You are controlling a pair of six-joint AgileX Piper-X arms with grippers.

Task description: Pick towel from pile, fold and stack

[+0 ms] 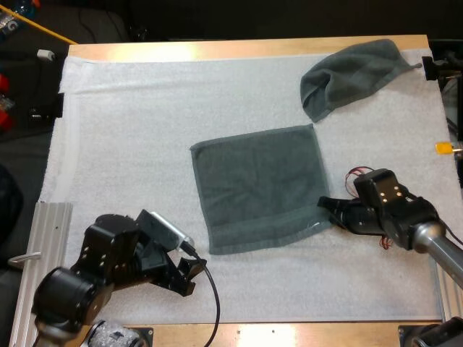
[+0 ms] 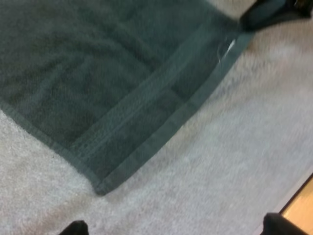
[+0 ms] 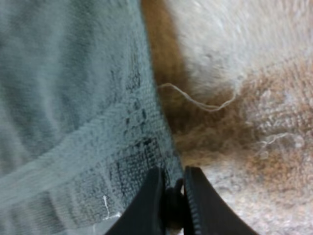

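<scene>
The flat towel (image 1: 257, 188) lies mid-tabletop (image 1: 217, 49), and the crumpled towel (image 1: 354, 72) sits at its far right corner. The right tool (image 1: 325, 207) pinches the flat towel's near right corner. The left tool (image 1: 189, 273), released, should grip the near left corner squarely so both corners lift level.

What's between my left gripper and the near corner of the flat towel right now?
Nothing but bare white mat. The left wrist view shows it running from the open left gripper to the flat towel's corner; the high view agrees.
</scene>
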